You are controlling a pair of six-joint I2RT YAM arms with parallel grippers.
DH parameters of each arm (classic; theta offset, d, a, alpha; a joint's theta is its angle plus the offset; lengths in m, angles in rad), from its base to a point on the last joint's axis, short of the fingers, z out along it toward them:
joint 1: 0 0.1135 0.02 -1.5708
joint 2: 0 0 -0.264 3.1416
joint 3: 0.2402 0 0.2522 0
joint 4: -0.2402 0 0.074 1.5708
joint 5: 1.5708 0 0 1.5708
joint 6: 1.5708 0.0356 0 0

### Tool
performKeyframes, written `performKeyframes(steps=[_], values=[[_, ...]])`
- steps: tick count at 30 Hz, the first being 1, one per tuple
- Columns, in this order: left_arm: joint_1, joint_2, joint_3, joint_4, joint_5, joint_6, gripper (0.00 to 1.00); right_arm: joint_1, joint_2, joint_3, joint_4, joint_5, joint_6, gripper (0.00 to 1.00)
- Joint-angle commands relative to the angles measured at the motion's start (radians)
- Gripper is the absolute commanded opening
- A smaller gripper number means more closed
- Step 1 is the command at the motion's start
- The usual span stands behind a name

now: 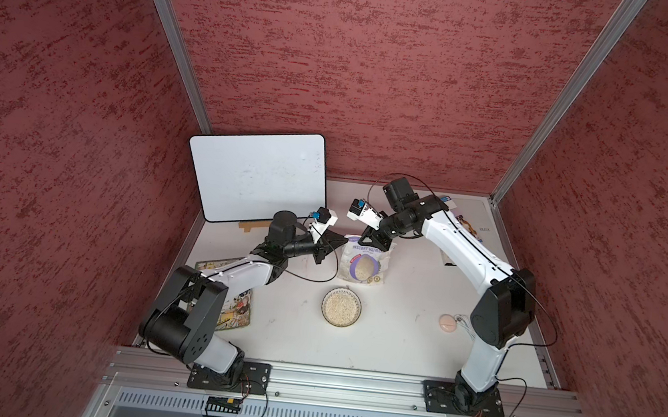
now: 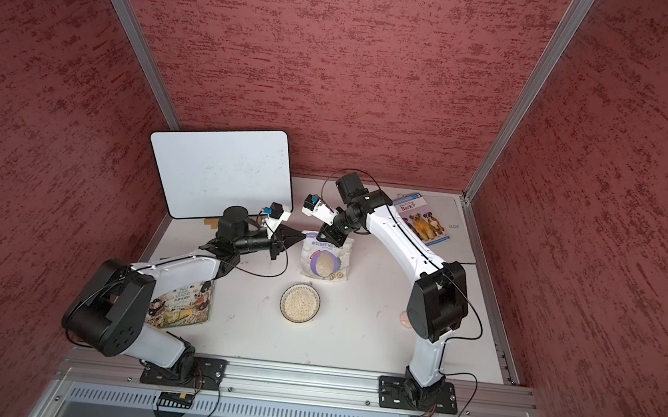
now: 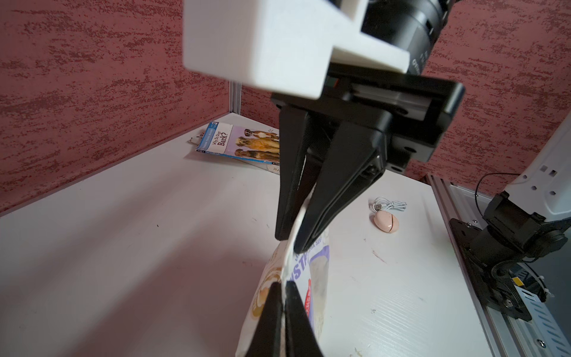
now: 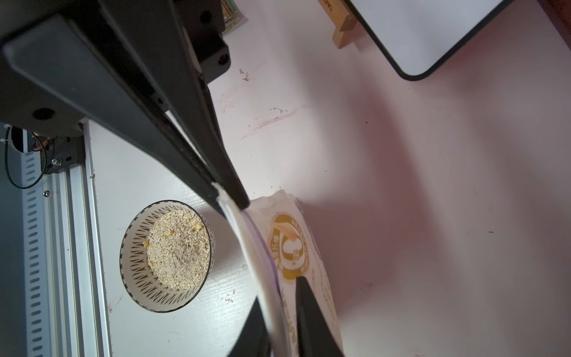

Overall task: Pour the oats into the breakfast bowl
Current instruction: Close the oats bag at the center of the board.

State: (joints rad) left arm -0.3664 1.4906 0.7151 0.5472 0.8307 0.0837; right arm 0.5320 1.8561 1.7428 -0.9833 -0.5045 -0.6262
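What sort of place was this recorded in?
Probably a robot test cell, not a home kitchen: a white tabletop boxed in by red textured panels on aluminium posts, with the left arm and right arm bolted to a front rail.

**Out of sight**

In a top view the right arm (image 1: pixel 462 247) covers most of the dog book (image 1: pixel 464 221). In a top view its elbow hides nearly all of the pink disc (image 2: pixel 404 319). The left arm (image 2: pixel 180 266) overlaps the picture book (image 2: pixel 185 308). The left gripper (image 1: pixel 346 241) and right gripper (image 1: pixel 376 247) mask the pouch (image 1: pixel 364 264) top. Oats (image 1: pixel 341 308) bury the bowl (image 1: pixel 324 305) floor. Whether the right gripper truly pinches the pouch is unclear.
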Motion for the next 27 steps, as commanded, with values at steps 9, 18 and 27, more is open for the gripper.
performKeyframes(steps=[9, 18, 27], values=[[-0.009, 0.014, 0.021, 0.009, 0.015, 0.004, 0.0, 0.016, 0.004, 0.035, 0.062, -0.056, 0.035, 0.1], [-0.004, 0.014, 0.018, 0.01, 0.008, 0.002, 0.0, 0.015, -0.033, -0.013, 0.076, 0.0, 0.03, 0.23], [0.016, -0.004, 0.0, 0.025, -0.006, -0.007, 0.0, -0.051, -0.091, -0.066, 0.044, 0.041, 0.027, 0.14]])
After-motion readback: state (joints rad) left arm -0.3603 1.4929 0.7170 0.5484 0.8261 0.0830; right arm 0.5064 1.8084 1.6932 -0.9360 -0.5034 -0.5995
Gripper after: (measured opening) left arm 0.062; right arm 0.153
